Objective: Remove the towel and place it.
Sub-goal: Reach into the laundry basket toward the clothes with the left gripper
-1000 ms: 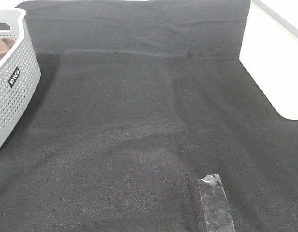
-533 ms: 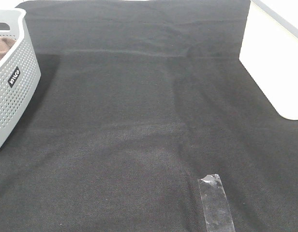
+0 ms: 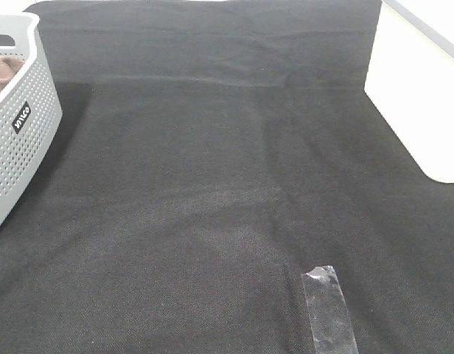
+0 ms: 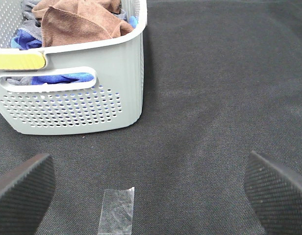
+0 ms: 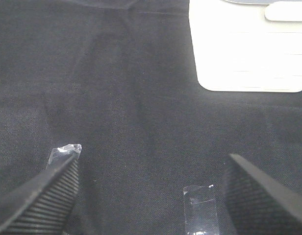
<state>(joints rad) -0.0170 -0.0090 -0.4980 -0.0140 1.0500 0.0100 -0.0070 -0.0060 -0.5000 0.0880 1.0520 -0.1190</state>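
While the towel (image 4: 80, 22) is lying bunched at the top of the grey basket (image 4: 92, 100), we are holding both grippers over the black-clothed table (image 3: 212, 184) with nothing in them. The left gripper (image 4: 151, 193) is hanging with its jaws spread wide, released, and is facing the basket's handle side. We judge that this is lining it up for a reach over the rim. The right gripper (image 5: 151, 191) is hovering with its jaws parted and empty, near a white panel (image 5: 246, 49). Clear tape strips (image 3: 330, 310) are sticking to the table, probably marking positions. We are judging that the removal is not yet begun. The towel is sitting high, above blue cloths (image 4: 62, 77), so a pinch on its top fold should be enough to free it.
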